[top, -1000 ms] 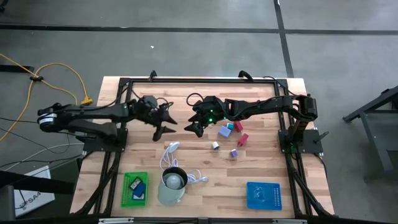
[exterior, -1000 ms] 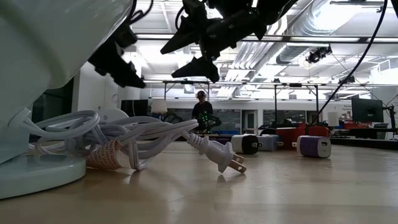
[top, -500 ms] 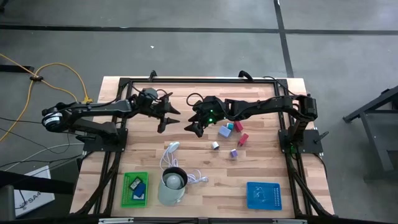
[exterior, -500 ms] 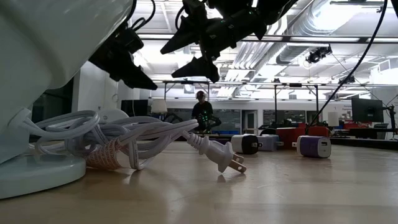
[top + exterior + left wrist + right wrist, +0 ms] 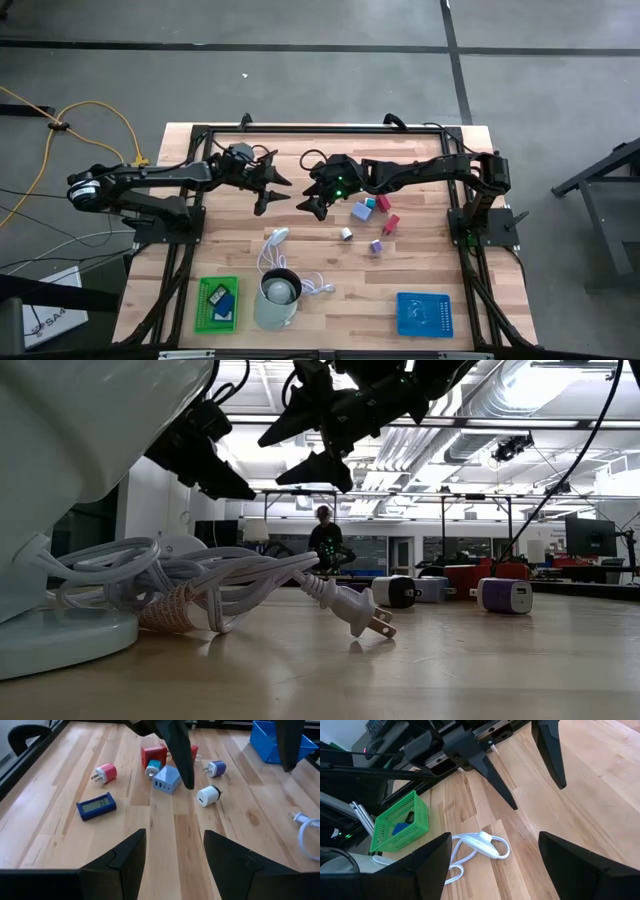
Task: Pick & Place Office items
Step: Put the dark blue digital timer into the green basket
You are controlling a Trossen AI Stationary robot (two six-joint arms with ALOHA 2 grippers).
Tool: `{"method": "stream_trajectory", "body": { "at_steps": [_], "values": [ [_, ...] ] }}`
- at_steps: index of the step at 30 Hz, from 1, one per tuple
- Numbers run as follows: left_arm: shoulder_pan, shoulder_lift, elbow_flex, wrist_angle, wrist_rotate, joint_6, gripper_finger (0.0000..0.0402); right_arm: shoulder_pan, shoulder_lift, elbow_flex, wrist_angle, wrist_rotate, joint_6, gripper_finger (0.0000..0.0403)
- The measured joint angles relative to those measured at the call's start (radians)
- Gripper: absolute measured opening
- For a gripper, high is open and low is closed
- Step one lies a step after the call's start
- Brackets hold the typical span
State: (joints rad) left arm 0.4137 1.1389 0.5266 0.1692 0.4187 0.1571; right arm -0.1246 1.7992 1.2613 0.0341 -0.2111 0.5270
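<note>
Both grippers hover open above the middle of the table, tip to tip. My left gripper point(image 5: 274, 194) point(image 5: 175, 840) points toward the table's right. My right gripper point(image 5: 310, 200) point(image 5: 495, 840) faces it. The office items lie loose on the wood to the right of my right gripper. They include a pale blue block point(image 5: 360, 211) point(image 5: 167, 780), a red block point(image 5: 383, 203) point(image 5: 154, 755), a white plug point(image 5: 346, 233) point(image 5: 208, 795) and a purple plug point(image 5: 376, 246) point(image 5: 216, 768). A pink plug point(image 5: 105, 772) and a flat blue timer point(image 5: 96, 806) show in the left wrist view. Neither gripper holds anything.
A green tray point(image 5: 218, 303) point(image 5: 402, 822) with blue pieces in it sits near the front left. A blue tray point(image 5: 424, 313) sits at the front right. The pale cup point(image 5: 277, 298) and the white coiled cable point(image 5: 275, 245) point(image 5: 200, 585) lie between them, near the front edge.
My left gripper has moved a short way toward the table's right and far edge, closer to my right gripper, and has stayed open. The items have not moved.
</note>
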Motion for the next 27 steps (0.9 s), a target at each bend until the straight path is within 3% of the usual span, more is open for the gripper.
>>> {"method": "stream_trajectory", "body": {
  "at_steps": [17,22,27],
  "values": [
    [0.000,0.000,0.000,0.000,0.000,0.000,0.0193,0.000,0.000,0.000,0.002,0.003,0.000,0.0285],
    [0.000,0.000,0.000,0.000,0.000,0.000,0.0193,0.000,0.000,0.000,0.022,0.048,-0.001,0.0285],
    [0.000,0.000,0.000,0.000,0.000,0.000,0.0193,-0.007,0.000,0.000,0.028,0.073,-0.083,0.0285]
  ]
}}
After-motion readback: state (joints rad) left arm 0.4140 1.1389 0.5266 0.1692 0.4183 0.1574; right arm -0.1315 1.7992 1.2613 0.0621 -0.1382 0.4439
